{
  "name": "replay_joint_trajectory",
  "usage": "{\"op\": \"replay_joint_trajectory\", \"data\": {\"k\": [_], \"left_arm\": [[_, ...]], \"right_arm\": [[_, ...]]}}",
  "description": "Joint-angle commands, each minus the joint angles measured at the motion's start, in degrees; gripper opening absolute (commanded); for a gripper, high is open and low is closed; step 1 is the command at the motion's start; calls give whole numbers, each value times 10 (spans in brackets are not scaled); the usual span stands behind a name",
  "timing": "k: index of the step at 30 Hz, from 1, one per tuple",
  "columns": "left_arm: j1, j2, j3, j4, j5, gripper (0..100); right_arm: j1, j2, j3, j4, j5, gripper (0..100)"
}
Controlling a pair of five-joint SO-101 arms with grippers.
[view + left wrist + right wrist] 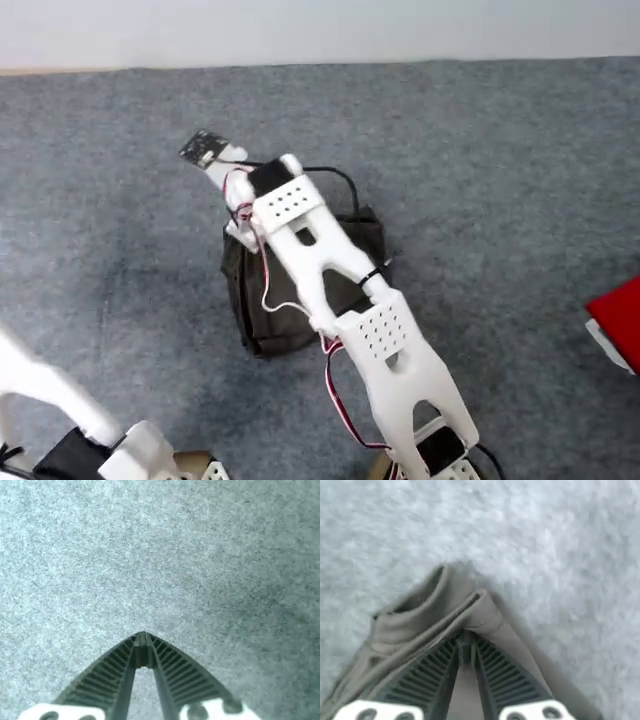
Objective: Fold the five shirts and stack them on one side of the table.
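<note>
The right gripper pinches the brown shirt, and its arm hides much of the shirt. Well apart from the shirt, a red thing is cut off. The left gripper is clenched on nothing.

The right arm is stretching from its base at the near edge diagonally out over the middle of the counter, its white links lying nearly in line. At its far end the wrist is tipping the right pincer downward. Its ribbed fingers are pressing together, their tips pinching a raised fold of the brown shirt. The left arm is sitting folded back close to its base at the near left corner. The left pincer is hanging over the counter, fingers meeting tip to tip and gripping nothing.
</note>
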Motion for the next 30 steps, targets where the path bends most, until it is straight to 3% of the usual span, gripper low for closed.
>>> {"op": "replay_joint_trajectory", "data": {"k": [1, 8, 17, 20, 25, 30], "left_arm": [[-4, -25, -2, -3, -4, 2], [-2, -25, -2, -3, -4, 2], [-1, -25, -4, -3, -4, 2], [-1, -25, -6, -3, -3, 2], [-1, -25, -6, -4, -3, 2], [-1, -25, -6, -4, -3, 2]], "right_arm": [[-29, -7, -5, -14, 7, 9], [-40, -29, -56, 17, 31, 10], [-11, -43, -217, 204, 46, 10], [-1, -52, -241, 215, 44, 9], [7, -124, -171, 216, 30, 9], [15, -286, 69, 214, 0, 9]]}}
